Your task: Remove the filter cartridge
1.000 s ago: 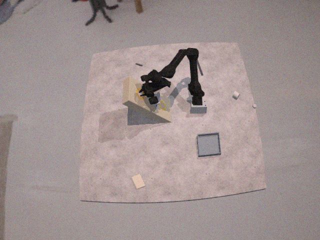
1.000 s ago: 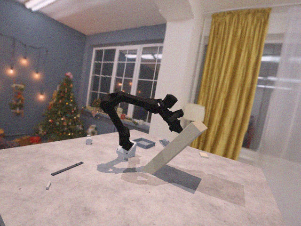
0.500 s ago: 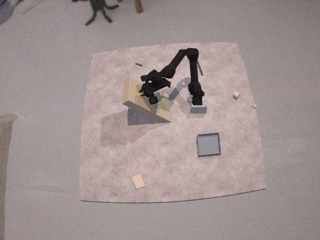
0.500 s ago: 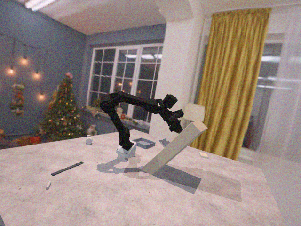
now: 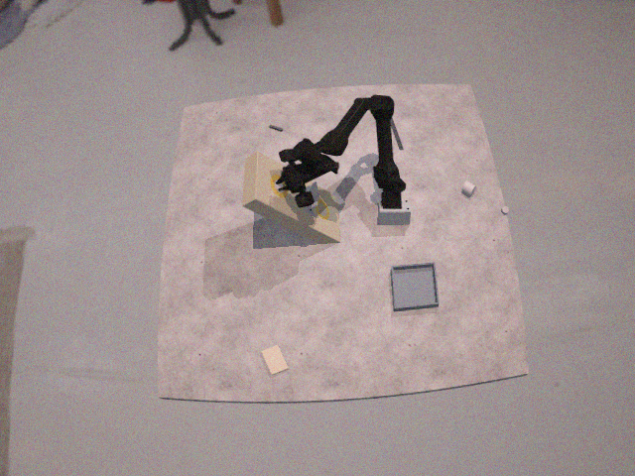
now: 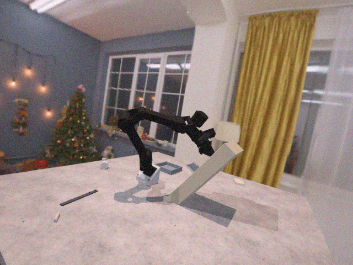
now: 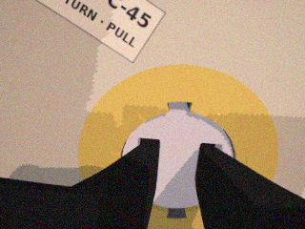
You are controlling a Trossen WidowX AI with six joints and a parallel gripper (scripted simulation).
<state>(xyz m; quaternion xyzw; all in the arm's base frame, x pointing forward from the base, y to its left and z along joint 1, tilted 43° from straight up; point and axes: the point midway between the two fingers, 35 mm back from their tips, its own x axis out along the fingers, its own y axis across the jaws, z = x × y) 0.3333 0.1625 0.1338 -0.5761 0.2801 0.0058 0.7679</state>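
Observation:
The round filter cartridge [image 7: 178, 157] shows pale in the wrist view, seated in the panel inside a yellow ring [image 7: 181, 86]. My gripper [image 7: 176, 149] [image 5: 278, 185] is at its face, one fingertip to either side of its two slots, and is not shut on the cartridge. The fingers leave both slots uncovered. The service panel [image 5: 250, 178] [image 6: 205, 174] [image 7: 48, 62] leans at a slant. In the exterior view the panel hides the fingertips and the cartridge. The tray [image 5: 414, 308] [image 6: 172, 171] is a shallow blue-grey square box, and its floor holds nothing.
A label [image 7: 126, 29] is on the panel above the ring. Also on the table are a pale flat block [image 5: 275, 359] [image 6: 239, 181], a white cylinder [image 5: 468, 188] [image 6: 104, 164], a dark bar [image 6: 79, 197] and a small rod [image 5: 276, 127] [image 6: 57, 217]. The tray stands beyond the arm's base [image 5: 394, 215].

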